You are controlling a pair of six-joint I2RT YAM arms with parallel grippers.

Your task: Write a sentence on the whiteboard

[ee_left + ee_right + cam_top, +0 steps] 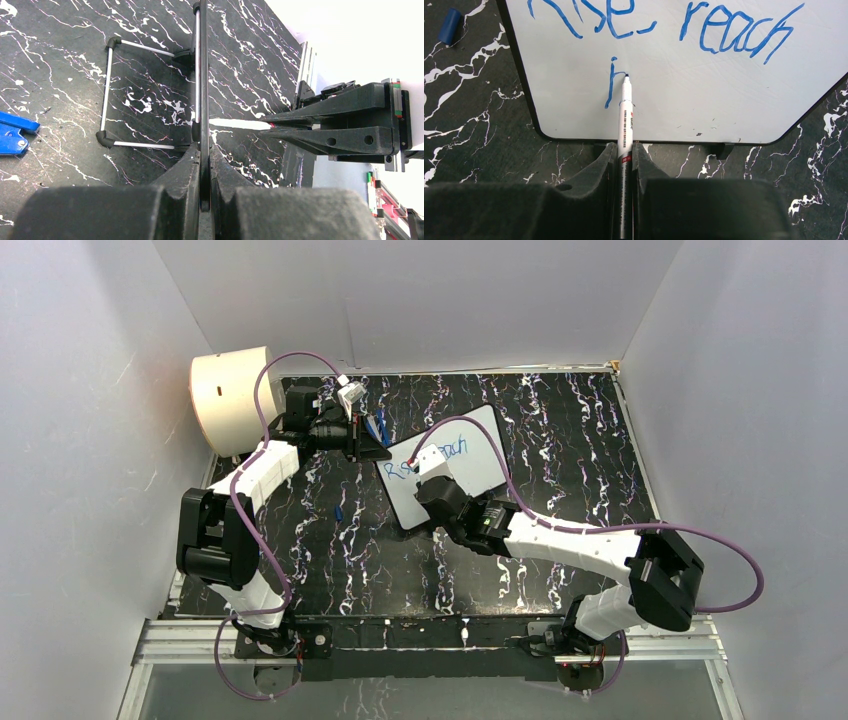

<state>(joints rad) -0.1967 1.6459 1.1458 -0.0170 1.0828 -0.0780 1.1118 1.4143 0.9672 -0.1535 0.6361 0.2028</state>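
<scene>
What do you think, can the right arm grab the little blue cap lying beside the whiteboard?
Probably not right now. The small blue cylindrical cap lies uncovered on the black marbled table, but the right arm's jaws are shut on the white marker pen, its tip on the white rectangular whiteboard.

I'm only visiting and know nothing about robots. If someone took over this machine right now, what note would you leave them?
Left end effector: shut on the edge of the whiteboard, steadying it.
Right end effector: shut on the marker, tip at the board.
The whiteboard is propped on its stand.
Done: the sentence reads "Rise reach", plus the start of an "h" below.
Left: finish the second line.
</scene>
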